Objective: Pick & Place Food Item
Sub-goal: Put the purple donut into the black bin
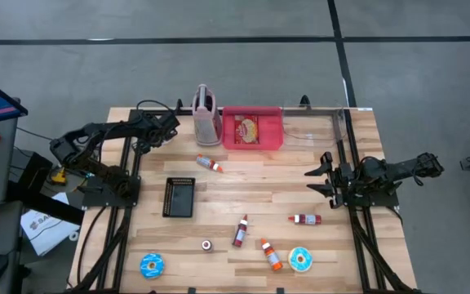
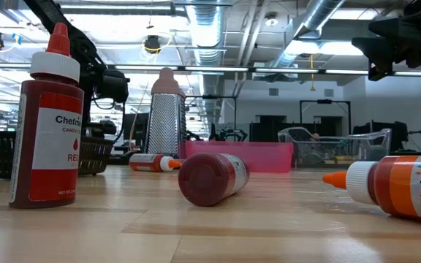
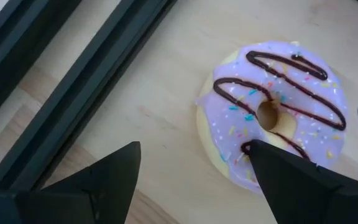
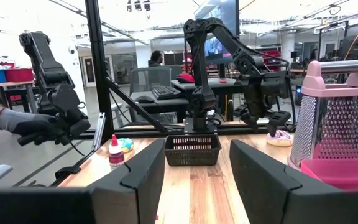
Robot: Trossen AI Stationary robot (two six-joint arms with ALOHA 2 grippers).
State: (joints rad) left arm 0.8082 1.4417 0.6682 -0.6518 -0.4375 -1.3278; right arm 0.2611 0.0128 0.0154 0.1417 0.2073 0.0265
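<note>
1. At the table's far left corner, just beside the pink-handled grater (image 1: 206, 114), the left gripper (image 3: 193, 149) points steeply down over the purple-iced donut (image 3: 272, 118).
2. Its jaws are apart. One finger (image 3: 303, 180) overlaps the donut's edge in the left wrist view and the other is over bare wood. Can't tell whether anything touches the donut.
3. The donut lies flat on the wood, with chocolate drizzle and sprinkles. One side is cut off by that finger. In the high view the left arm hides most of it.
4. The right gripper (image 4: 197, 152) is parked at the right side, roughly level, with jaws apart and nothing between them.
5. The pink tray (image 1: 272, 139) is at the far edge next to the grater. It holds an orange-yellow item I can't identify.
6. The clear bin (image 1: 312, 126) beside the tray is hard to see. Only its outline shows.
7. The black basket (image 1: 179, 197) is mid-left, and its contents are not visible.
8. Lying down: two red bottles (image 1: 241, 231) and the orange-capped bottles (image 1: 271, 255). The small round thing (image 1: 206, 244) is probably the upright bottle seen from above.
9. The blue donut (image 1: 152, 265) and the teal donut (image 1: 301, 260) are near the front edge.
10. In the right wrist view, a person's gloved hand (image 4: 33, 126) grips a dark device beyond the table. The rest of the person is cut off.
</note>
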